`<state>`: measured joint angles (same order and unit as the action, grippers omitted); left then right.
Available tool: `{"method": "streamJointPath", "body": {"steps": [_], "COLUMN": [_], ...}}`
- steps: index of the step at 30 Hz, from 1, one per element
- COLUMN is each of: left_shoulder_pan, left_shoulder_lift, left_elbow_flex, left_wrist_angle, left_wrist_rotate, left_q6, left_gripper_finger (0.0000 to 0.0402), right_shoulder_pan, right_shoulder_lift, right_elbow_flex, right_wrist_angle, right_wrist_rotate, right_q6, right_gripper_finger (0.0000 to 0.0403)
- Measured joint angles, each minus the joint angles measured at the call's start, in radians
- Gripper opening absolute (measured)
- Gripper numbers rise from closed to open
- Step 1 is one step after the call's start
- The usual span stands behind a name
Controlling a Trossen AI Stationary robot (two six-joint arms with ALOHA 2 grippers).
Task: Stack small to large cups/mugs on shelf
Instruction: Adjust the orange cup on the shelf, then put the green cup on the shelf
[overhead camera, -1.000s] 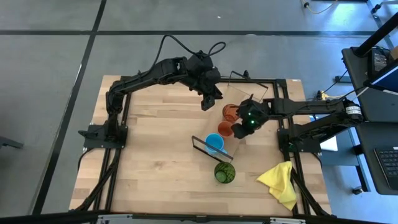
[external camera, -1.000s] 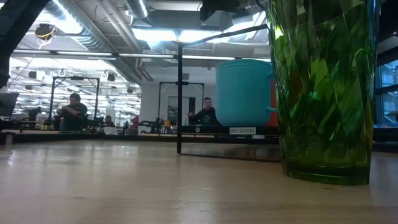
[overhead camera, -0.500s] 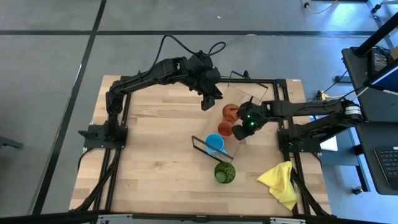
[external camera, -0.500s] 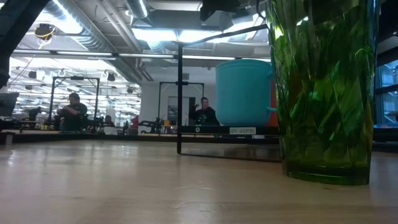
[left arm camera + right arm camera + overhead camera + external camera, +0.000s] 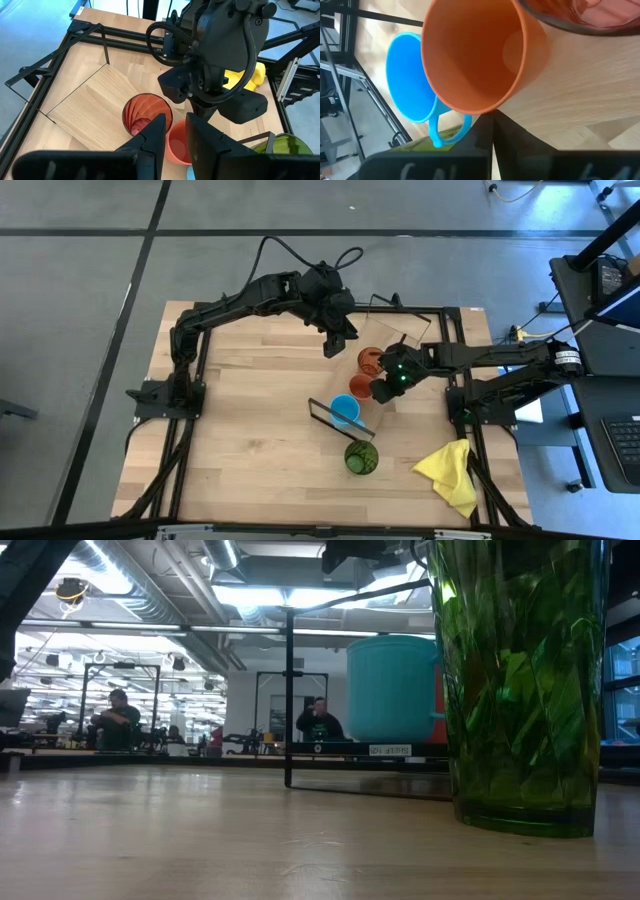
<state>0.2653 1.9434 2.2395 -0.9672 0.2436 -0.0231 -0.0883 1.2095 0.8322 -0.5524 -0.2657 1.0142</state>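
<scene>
We start at the right gripper (image 5: 385,388), which sits right of centre in the high view, just beside the small red-orange cup (image 5: 477,55). In the right wrist view its two dark fingers (image 5: 485,137) lie almost together, with only a thin slit between them, and nothing is between them. The cup's wall is just above the tips; we cannot tell if they touch it.

Close behind the small cup stands the orange-red translucent tumbler (image 5: 371,360), a little higher in the high view. On the other side is the light-blue mug (image 5: 344,410), near the frame centre, with its handle (image 5: 451,131) turned toward the green tumbler (image 5: 361,457), which stands lower in the frame, on the bare tabletop (image 5: 250,420). In the low view this green tumbler (image 5: 520,690) fills the right side and hides much of what is behind; the mug (image 5: 392,688) shows to its left.

The shelf (image 5: 95,107) is a light-wood plank with a thin black wire frame (image 5: 290,690); in the left wrist view the orange-red tumbler and the small cup stand at its edge.

The left gripper (image 5: 333,345) hangs above and to the left of the tumbler in the high view. Its fingers (image 5: 152,137) stand slightly apart and hold nothing.

The yellow cloth (image 5: 450,473) lies at the lower right of the table, well apart from the cups. In the low view, people (image 5: 318,722) show far in the room behind.
</scene>
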Motion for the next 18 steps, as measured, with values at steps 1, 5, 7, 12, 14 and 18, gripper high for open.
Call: {"method": "streamJointPath", "body": {"steps": [1,5,7,12,14,18], "left_shoulder_pan": [0.0,0.0,0.0,0.0,0.0,0.001], "left_shoulder_lift": [0.0,0.0,0.0,0.0,0.0,0.0], "left_elbow_flex": [0.0,0.0,0.0,0.0,0.0,0.0], "left_wrist_angle": [0.0,0.0,0.0,0.0,0.004,0.005], "left_wrist_rotate": [0.0,0.0,0.0,0.0,0.001,0.002], "left_q6": [0.0,0.001,0.012,0.034,0.034,0.038], "left_gripper_finger": [0.0069,0.0069,0.0069,0.0069,0.0069,0.0069], "right_shoulder_pan": [0.0,0.0,0.0,0.014,0.014,0.027], "right_shoulder_lift": [0.0,0.0,-0.004,-0.034,-0.05,-0.082], "right_elbow_flex": [0.0,0.0,0.003,0.078,0.119,0.22], "right_wrist_angle": [0.0,0.001,0.011,0.031,0.019,-0.138], "right_wrist_rotate": [0.0,-0.03,-0.074,-0.096,-0.102,-0.163], "right_q6": [-0.001,-0.002,-0.016,-0.079,-0.102,-0.126], "right_gripper_finger": [0.0009,0.001,0.001,0.001,0.001,0.001]}}
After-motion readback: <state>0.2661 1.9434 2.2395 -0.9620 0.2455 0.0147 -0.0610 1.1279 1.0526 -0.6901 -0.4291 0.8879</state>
